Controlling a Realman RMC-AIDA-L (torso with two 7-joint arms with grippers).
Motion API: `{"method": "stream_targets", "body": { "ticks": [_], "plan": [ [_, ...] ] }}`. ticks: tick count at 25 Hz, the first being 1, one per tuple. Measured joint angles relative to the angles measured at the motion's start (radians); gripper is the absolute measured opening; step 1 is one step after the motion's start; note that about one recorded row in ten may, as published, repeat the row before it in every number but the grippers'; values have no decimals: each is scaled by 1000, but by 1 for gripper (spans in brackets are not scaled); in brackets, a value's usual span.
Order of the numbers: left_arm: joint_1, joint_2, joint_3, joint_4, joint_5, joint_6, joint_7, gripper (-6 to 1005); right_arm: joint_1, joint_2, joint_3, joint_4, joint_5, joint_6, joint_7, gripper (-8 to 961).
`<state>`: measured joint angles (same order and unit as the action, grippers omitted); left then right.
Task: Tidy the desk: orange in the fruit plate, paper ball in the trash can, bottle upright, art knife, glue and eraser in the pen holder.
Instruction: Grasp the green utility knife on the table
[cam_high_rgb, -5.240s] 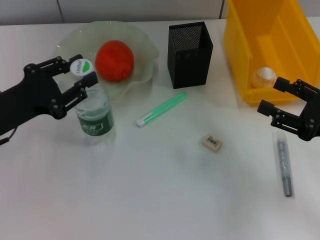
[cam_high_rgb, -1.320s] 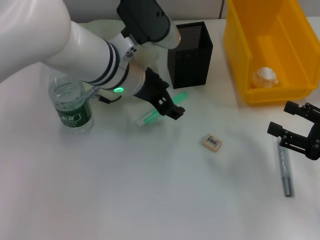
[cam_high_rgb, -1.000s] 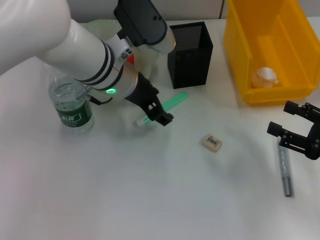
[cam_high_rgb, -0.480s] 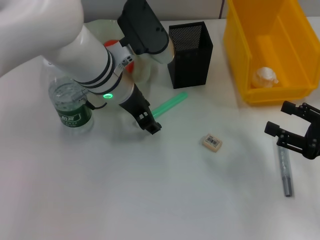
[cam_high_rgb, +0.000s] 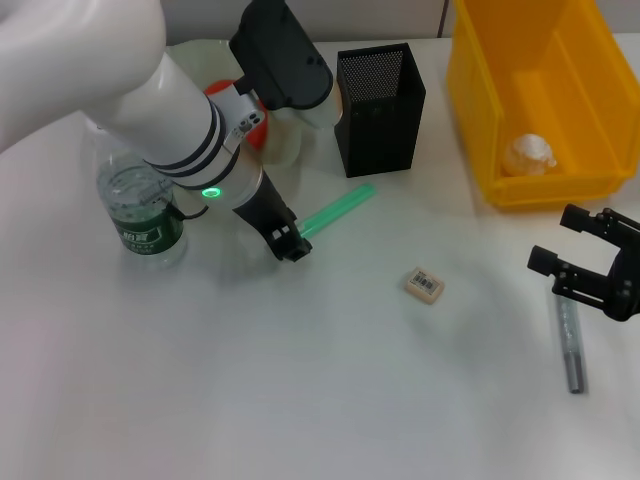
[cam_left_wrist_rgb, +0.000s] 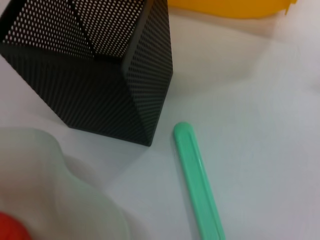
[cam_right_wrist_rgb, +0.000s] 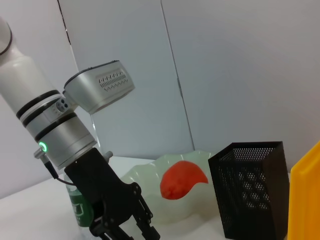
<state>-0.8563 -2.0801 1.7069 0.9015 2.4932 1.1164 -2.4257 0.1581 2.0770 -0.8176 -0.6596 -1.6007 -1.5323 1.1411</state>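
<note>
Left gripper (cam_high_rgb: 291, 249) at art knife's (cam_high_rgb: 334, 212) white end, finger state unclear. Right gripper (cam_high_rgb: 583, 262) spread wide above glue (cam_high_rgb: 570, 345).

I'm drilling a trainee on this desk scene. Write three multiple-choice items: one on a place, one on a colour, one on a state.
1. Where does the paper ball lie?
A. in the trash can
B. in the pen holder
C. on the desk

2. What colour is the art knife?
A. grey
B. mint green
C. yellow

3. How does the bottle stand?
A. on its side
B. upside down
C. upright

Answers:
1. A: the pale ball sits on the yellow bin's floor.
2. B: the slim green bar shows by the left end effector in the head view.
3. C: it stands on its base, seen from above.

The right end effector, open, hangs over the glue.
</note>
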Motion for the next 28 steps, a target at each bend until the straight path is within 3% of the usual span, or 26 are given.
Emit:
{"method": "stream_targets", "body": {
  "ticks": [26, 28],
  "plan": [
    [-32, 0, -2, -55, 0, 12, 3, 378, 11, 0, 0, 10, -2, 0, 6, 739],
    [-33, 0, -2, -55, 0, 13, 4, 320, 11, 0, 0, 10, -2, 0, 6, 738]
  ]
}}
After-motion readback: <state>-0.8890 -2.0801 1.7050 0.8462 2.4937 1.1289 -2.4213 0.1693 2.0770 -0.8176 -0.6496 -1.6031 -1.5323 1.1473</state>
